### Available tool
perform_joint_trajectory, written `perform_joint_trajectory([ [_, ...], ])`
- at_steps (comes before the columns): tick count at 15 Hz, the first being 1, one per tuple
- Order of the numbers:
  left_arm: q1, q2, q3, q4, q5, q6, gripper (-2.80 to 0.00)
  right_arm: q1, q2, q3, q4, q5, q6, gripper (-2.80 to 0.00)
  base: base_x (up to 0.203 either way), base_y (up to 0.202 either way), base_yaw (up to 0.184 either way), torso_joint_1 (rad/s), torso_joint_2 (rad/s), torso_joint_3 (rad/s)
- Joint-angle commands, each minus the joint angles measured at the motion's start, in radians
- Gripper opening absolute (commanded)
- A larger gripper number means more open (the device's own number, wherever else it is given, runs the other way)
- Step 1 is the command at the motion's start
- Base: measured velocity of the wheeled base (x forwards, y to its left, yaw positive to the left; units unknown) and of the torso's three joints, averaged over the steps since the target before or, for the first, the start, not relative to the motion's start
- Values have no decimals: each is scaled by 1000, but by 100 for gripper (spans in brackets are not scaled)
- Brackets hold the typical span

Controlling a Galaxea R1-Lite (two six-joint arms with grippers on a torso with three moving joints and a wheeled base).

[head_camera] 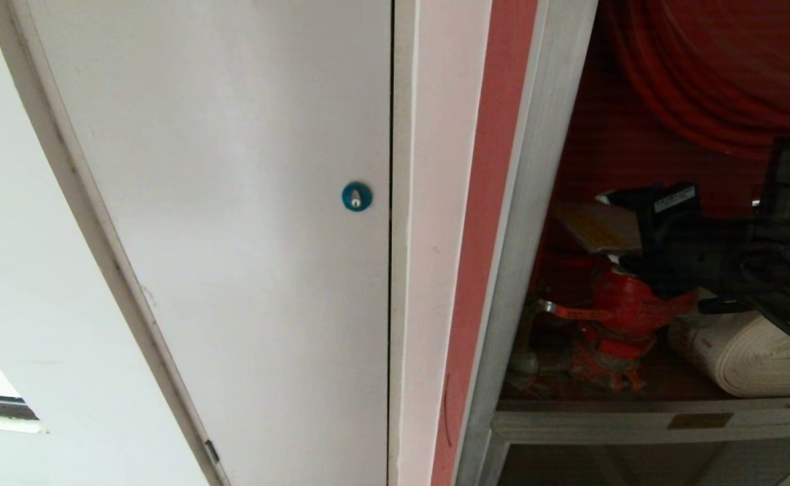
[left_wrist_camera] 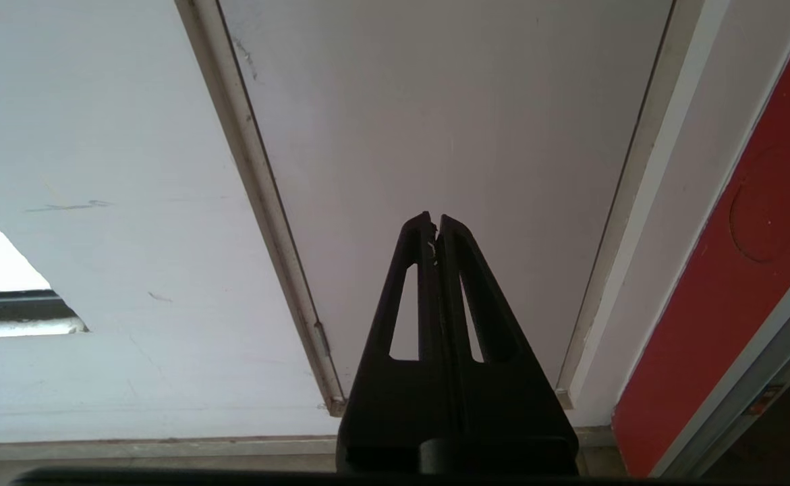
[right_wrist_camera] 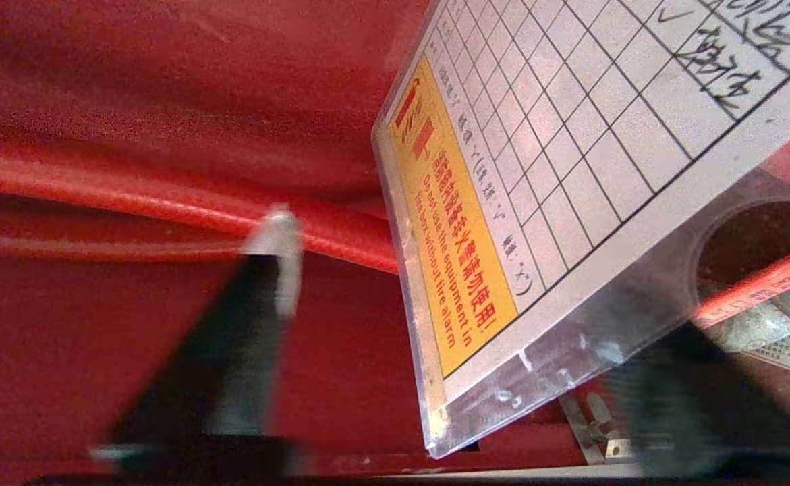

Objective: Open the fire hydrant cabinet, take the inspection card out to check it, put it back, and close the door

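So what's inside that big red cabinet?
Inside the silver-framed red fire hydrant cabinet: coiled red hose, red metal valve, rolled white flat hose and the gridded white inspection card. The black right arm covers whatever is behind it.

The fire hydrant cabinet (head_camera: 536, 202) has a brushed silver frame and a red interior, where a red hose (head_camera: 705, 81) coils above a red valve (head_camera: 621, 317) and a cream-white rolled hose (head_camera: 745, 358). The inspection card (right_wrist_camera: 570, 169) is whitish with a fine black grid and dark handwriting — a yellow-orange band with red lettering runs along one edge. The neighbouring panel (head_camera: 233, 202) is plain white with a blue round lock (head_camera: 357, 196); the left gripper's (left_wrist_camera: 435, 226) fingers are black.
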Motion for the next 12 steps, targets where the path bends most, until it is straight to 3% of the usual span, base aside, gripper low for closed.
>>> perform_joint_trajectory([
  [1, -1, 0, 0, 0, 0, 1, -280, 0, 1, 1, -3, -1, 6, -280, 0, 0, 0, 0, 0, 0],
  [12, 0, 0, 0, 0, 0, 1, -280, 1, -25, 10, 3, 4, 6, -280, 0, 0, 0, 0, 0, 0],
])
